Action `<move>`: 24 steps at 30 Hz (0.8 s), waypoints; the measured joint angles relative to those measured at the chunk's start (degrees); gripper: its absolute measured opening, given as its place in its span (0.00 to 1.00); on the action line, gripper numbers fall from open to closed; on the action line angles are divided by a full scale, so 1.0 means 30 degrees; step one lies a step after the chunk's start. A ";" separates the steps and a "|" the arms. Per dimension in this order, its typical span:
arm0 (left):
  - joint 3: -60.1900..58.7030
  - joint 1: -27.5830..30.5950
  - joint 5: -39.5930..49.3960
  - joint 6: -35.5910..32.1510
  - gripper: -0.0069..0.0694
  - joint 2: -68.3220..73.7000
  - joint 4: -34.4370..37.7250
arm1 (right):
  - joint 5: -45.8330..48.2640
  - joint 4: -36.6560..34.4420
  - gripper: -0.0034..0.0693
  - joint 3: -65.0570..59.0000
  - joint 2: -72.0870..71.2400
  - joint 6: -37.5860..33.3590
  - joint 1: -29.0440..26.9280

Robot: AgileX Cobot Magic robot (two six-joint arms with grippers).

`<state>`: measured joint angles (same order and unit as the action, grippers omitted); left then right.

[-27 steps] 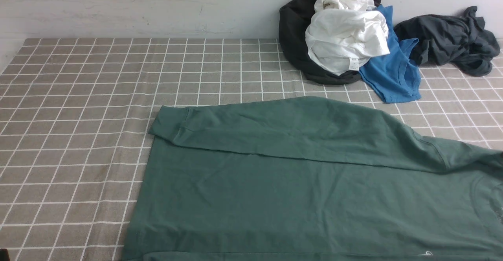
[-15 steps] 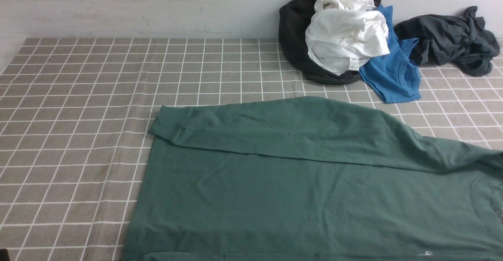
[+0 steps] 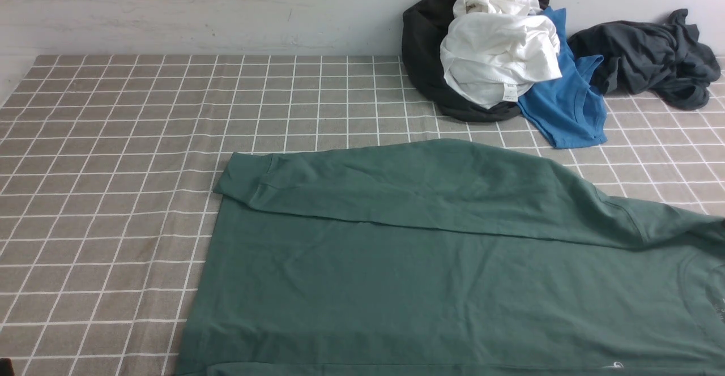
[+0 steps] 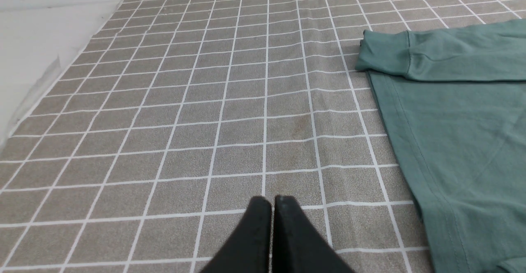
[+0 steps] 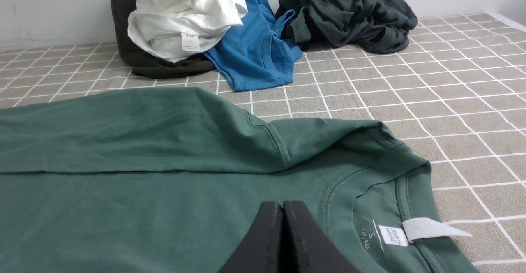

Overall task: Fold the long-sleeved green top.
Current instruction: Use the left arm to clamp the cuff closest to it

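You're dealing with a limp, dark green top (image 3: pixel 430 291) (left gripper (image 4: pixel 271 202) and right gripper (image 5: pixel 282 205) both closed, empty), best pinched at hem (image 4: pixel 400 141) and collar (image 5: pixel 341 190).

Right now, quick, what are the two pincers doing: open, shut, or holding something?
Left pincer: shut, holding nothing.
Right pincer: shut, holding nothing, with the green top in front of it.

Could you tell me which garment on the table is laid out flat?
The green top, spread flat with a sleeve folded across it; the white shirt, blue shirt, black garment and grey garment lie crumpled by the wall.
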<state>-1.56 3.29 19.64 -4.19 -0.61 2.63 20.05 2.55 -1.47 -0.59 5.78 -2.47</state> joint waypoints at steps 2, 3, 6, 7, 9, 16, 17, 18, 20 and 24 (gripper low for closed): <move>0.0000 0.0000 0.0000 0.0000 0.08 0.0000 0.0000 | 0.0000 0.0000 0.03 0.0000 0.0000 0.0000 0.0000; 0.0000 0.0000 0.0000 0.0000 0.08 0.0000 0.0000 | 0.0000 0.0000 0.03 0.0000 0.0000 0.0000 0.0000; 0.0000 0.0000 0.0000 0.0000 0.08 0.0000 0.0000 | 0.0000 0.0000 0.03 0.0000 0.0000 0.0000 0.0000; 0.0000 0.0000 0.0000 0.0000 0.08 0.0000 0.0000 | 0.0000 0.0000 0.03 0.0000 0.0000 0.0000 0.0000; 0.0000 0.0000 0.0000 0.0000 0.08 0.0000 0.0000 | 0.0000 0.0000 0.03 0.0000 0.0000 0.0018 0.0000; 0.0000 0.0000 0.0000 -0.0019 0.08 0.0000 0.0000 | 0.0000 -0.0073 0.03 0.0000 0.0000 0.0018 0.0000; 0.0000 0.0000 0.0000 -0.0019 0.08 0.0000 0.0000 | 0.0000 -0.0097 0.03 0.0000 0.0000 0.0018 0.0000; 0.0000 0.0000 0.0000 -0.0019 0.08 0.0000 -0.0069 | 0.0000 -0.0145 0.03 0.0000 0.0000 0.0018 0.0000; 0.0000 0.0000 0.0000 -0.0126 0.08 0.0000 -0.0255 | 0.0000 -0.0164 0.03 0.0000 0.0000 0.0018 0.0000; 0.0000 0.0000 0.0000 -0.0143 0.08 0.0000 -0.0443 | 0.0000 -0.0209 0.03 0.0000 0.0000 0.0018 0.0000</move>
<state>-1.56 3.29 19.64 -4.62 -0.61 1.30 20.05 1.92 -1.47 -0.59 5.83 -2.47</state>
